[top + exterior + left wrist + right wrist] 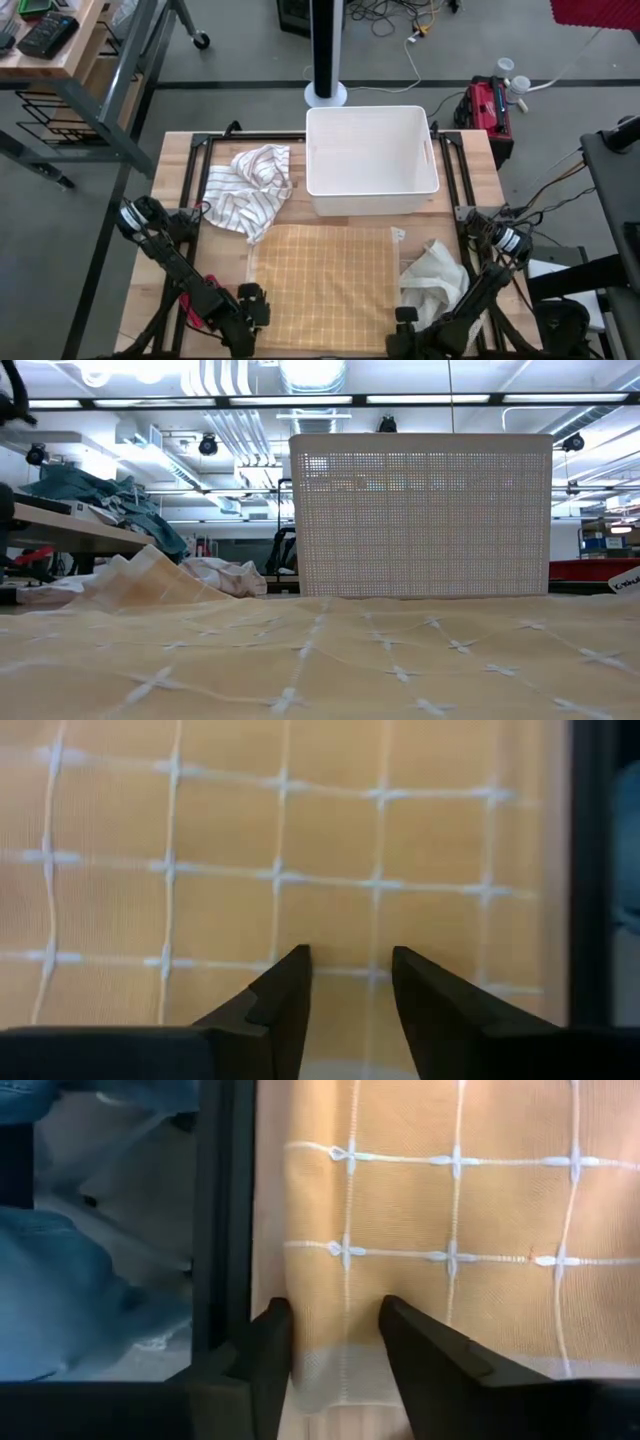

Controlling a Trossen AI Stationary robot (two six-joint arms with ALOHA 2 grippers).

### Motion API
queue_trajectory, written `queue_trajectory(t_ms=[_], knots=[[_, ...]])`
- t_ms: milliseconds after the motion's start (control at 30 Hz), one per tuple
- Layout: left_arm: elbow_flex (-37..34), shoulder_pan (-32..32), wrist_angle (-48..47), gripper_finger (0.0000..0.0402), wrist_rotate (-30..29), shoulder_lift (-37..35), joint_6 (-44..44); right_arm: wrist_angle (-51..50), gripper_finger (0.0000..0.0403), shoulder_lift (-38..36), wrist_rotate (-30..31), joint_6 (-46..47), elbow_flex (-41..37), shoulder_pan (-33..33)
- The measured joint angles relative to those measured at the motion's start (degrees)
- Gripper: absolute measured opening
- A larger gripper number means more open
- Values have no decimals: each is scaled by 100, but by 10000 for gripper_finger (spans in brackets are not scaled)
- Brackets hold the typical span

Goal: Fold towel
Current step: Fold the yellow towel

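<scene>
Both my pincers are working at the near edge of the table. My left gripper (250, 305) is sitting at the near left corner of the yellow checked towel (325, 285); its fingers (285, 995) are standing apart with a narrow gap, and the towel's cloth is lying flat directly under and ahead of the tips, nothing pinched between them. My right gripper (405, 320) is sitting at the towel's near right corner. Its fingers (275, 1350) are likewise parted, and the towel's hem is lying in the gap between them; I cannot tell whether they are touching the cloth.

The towel is lying spread on the wooden table (175, 215), stretching away from both pincers toward the white basket (370, 160), which is standing just beyond its far edge. Just beside my right gripper, on its outer side, a crumpled cream cloth (435, 280) is lying. Farther ahead of my left gripper, next to the basket, a striped white cloth (250, 190) is lying bunched.
</scene>
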Motion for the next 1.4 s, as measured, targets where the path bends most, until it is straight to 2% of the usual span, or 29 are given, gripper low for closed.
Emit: queue_trajectory(t_ms=[133,233,267,500,667,833,1000,1133,1267,1400], knots=[[-22,58,-20,90,212,-9,-11,-112,92,-68,-199,-99,-16,-139],[-27,122,-114,36,333,-14,-5,-192,24,-124,-474,-327,-35,-286],[-27,129,-131,19,396,-15,-5,-202,13,-138,-551,-410,-37,-317],[41,88,-207,1,590,-94,-35,-862,2,-452,-557,-685,-73,-347],[179,79,-400,0,590,-374,-21,-1419,1,-987,-374,-516,-81,-330],[329,96,-527,0,265,-492,-90,-1530,1,-1251,-159,-478,-90,-382],[548,116,58,0,800,-440,-190,-1509,0,-1300,-106,-477,-85,-410],[733,116,119,2,840,-212,-123,-1488,0,-1298,-60,-494,-86,-453],[889,122,118,32,1036,-44,-182,-1465,0,-1299,2,-517,-135,-529],[966,138,121,90,1041,157,-266,-1452,0,-1300,8,-534,-169,-540]])
